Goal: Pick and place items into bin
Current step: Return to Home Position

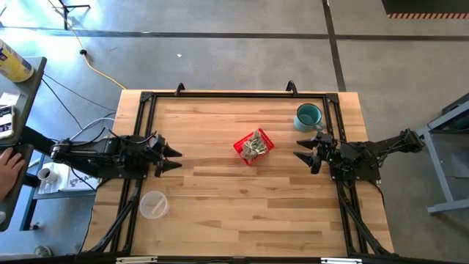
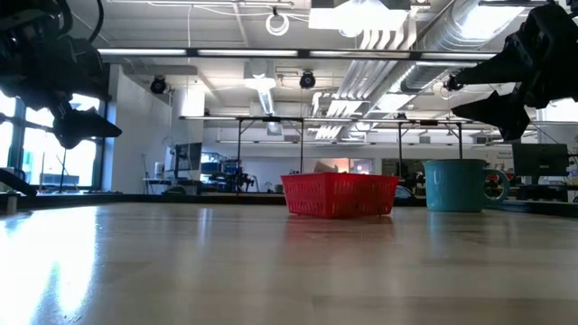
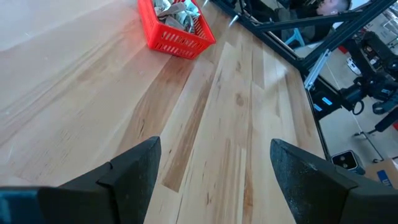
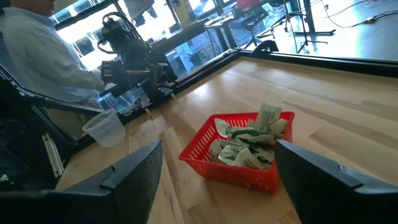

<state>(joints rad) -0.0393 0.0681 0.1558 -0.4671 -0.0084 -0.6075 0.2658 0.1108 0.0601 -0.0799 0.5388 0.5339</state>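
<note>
- Both grippers hang wide open and empty: left gripper [image 1: 179, 160] at the table's [image 1: 220, 213] left edge, right gripper [image 1: 300, 149] at its right edge, tips facing.
- Red bin [image 1: 239, 147] sits between them, nearer the right gripper.
- Items [image 1: 256, 145] lie heaped inside it.

The red basket [image 1: 253, 146] sits mid-table, heaped with crinkled pale-green and silvery packets [image 4: 245, 144].

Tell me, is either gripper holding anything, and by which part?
Nothing is held. The left gripper and the right gripper are open and empty; the packets lie in the red basket.
</note>
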